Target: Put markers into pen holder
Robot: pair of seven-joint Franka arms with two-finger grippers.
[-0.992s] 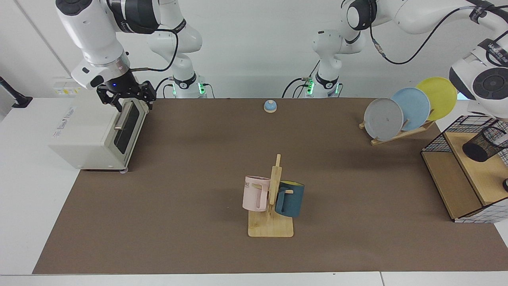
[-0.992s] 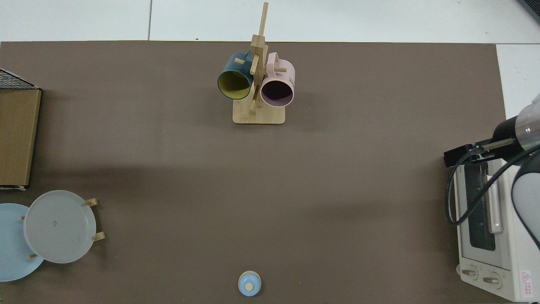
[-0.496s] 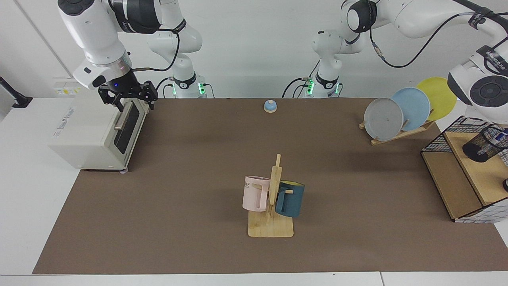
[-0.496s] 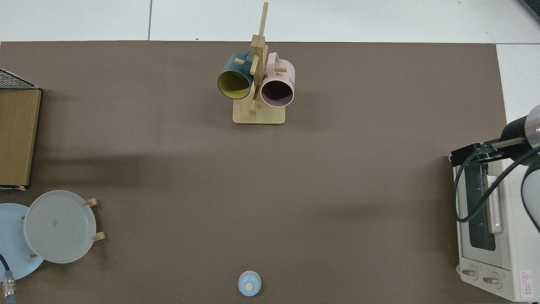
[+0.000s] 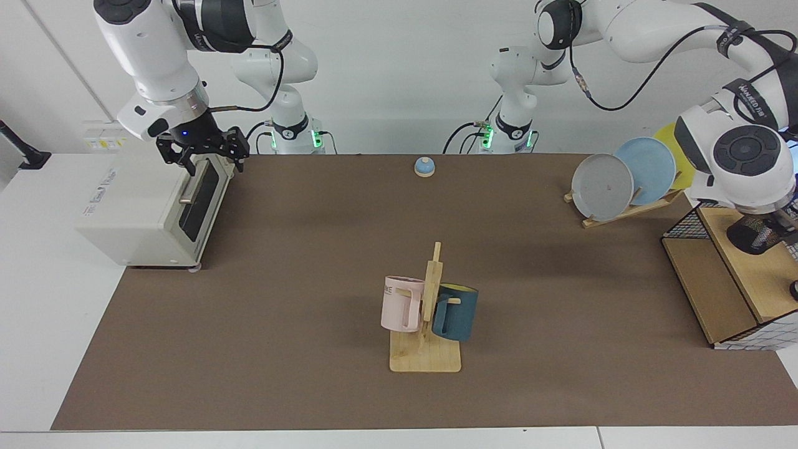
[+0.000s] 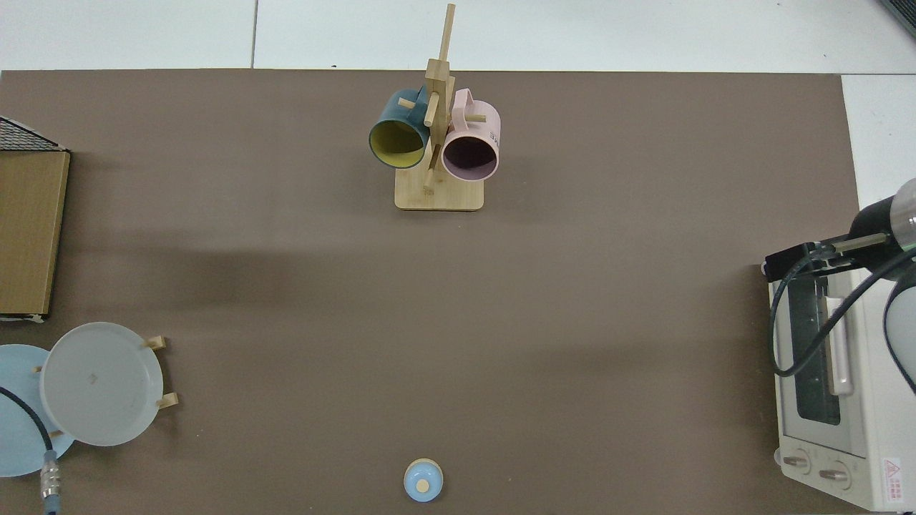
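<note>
Two arms are in view. The right gripper (image 5: 202, 149) hovers open-jawed above the toaster oven (image 5: 149, 209). The left arm's wrist hides its gripper over the pen holder (image 5: 755, 236), which stands on the wooden shelf (image 5: 748, 274); a marker shows faintly through the mesh.

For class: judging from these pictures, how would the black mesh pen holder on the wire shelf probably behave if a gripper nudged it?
The pen holder is open wire mesh, so probably light and easily shoved. It stands upright on the wooden shelf, but it may tip. Being cylindrical, it would likely roll once down.
</note>
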